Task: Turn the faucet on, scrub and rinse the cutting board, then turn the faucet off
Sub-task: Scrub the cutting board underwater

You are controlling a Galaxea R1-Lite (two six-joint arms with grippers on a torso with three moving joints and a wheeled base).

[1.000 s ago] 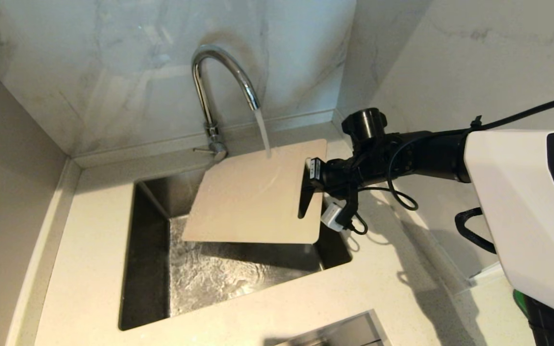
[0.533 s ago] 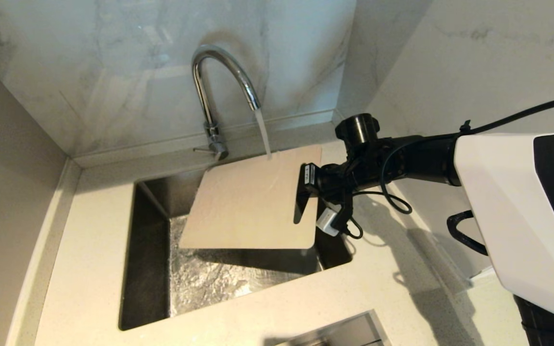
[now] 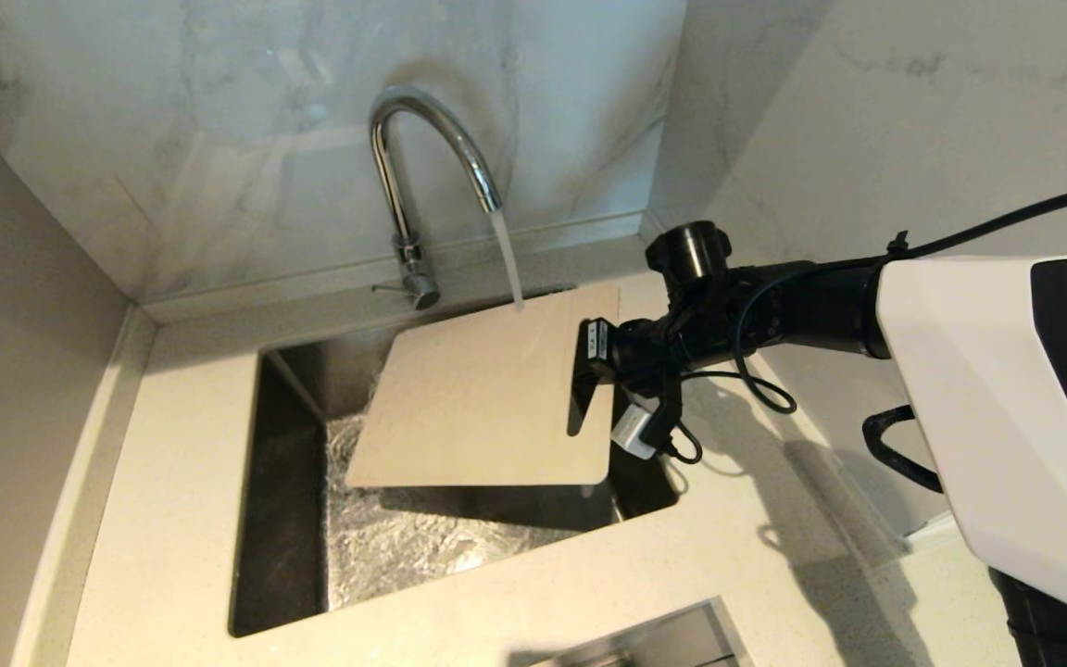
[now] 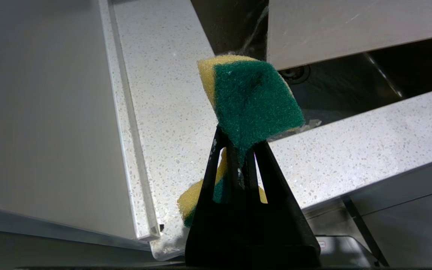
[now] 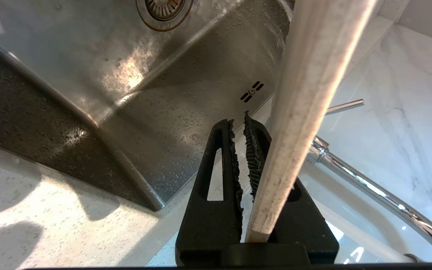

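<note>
Over the sink [image 3: 293,519], the right pincer [image 3: 589,380] clamps the cutting board's [image 3: 487,389] right edge.

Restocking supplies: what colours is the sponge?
The sponge is yellow with a dark green scrubbing face, clearest in the left wrist view.

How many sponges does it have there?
1. A green and yellow sponge is pinched in the left end effector, over the counter beside the sink. Others may be out of view.
</note>
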